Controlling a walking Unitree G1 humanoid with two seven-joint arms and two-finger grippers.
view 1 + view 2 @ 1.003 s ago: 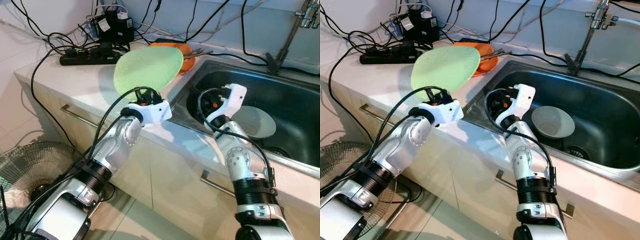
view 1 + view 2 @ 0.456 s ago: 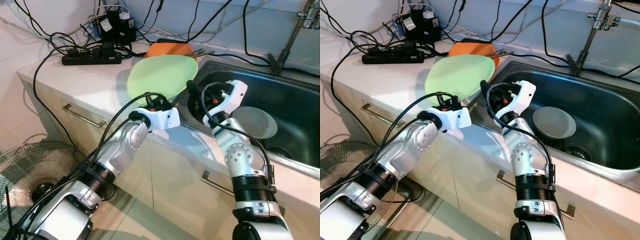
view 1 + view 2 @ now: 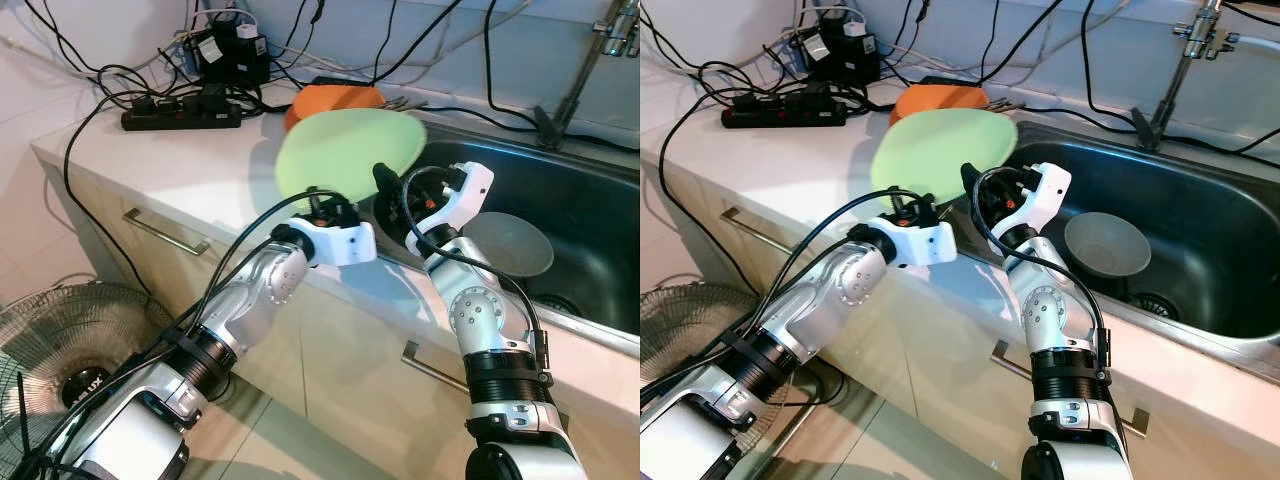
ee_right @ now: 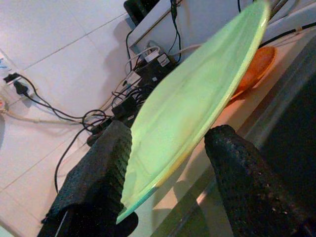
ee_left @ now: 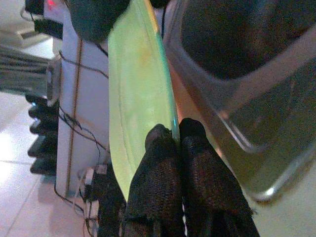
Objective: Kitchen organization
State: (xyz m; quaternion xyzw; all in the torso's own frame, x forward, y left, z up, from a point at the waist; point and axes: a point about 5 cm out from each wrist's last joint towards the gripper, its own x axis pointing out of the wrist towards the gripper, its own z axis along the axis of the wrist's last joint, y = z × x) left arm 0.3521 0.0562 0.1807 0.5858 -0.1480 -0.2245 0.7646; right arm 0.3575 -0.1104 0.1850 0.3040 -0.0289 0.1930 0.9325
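A pale green plate point(image 3: 345, 155) is held tilted over the counter's edge, beside the steel sink point(image 3: 585, 195). My left gripper point(image 3: 322, 203) is shut on the plate's near rim; the left wrist view shows both fingertips point(image 5: 157, 136) pinching that rim. My right gripper point(image 3: 386, 186) is open at the sink-side edge of the plate. In the right wrist view its fingers point(image 4: 113, 148) stand either side of the green plate point(image 4: 197, 98) without closing on it. A pale bowl point(image 3: 508, 245) lies in the sink.
An orange plate point(image 3: 335, 98) with cutlery sits on the counter behind the green one. A black power strip point(image 3: 180, 118) and tangled cables crowd the back left. A faucet point(image 3: 590, 60) stands behind the sink. A fan point(image 3: 50, 330) is on the floor at left.
My left arm has carried the green plate to the right, toward the sink. My right gripper has stayed almost still at the sink's edge.
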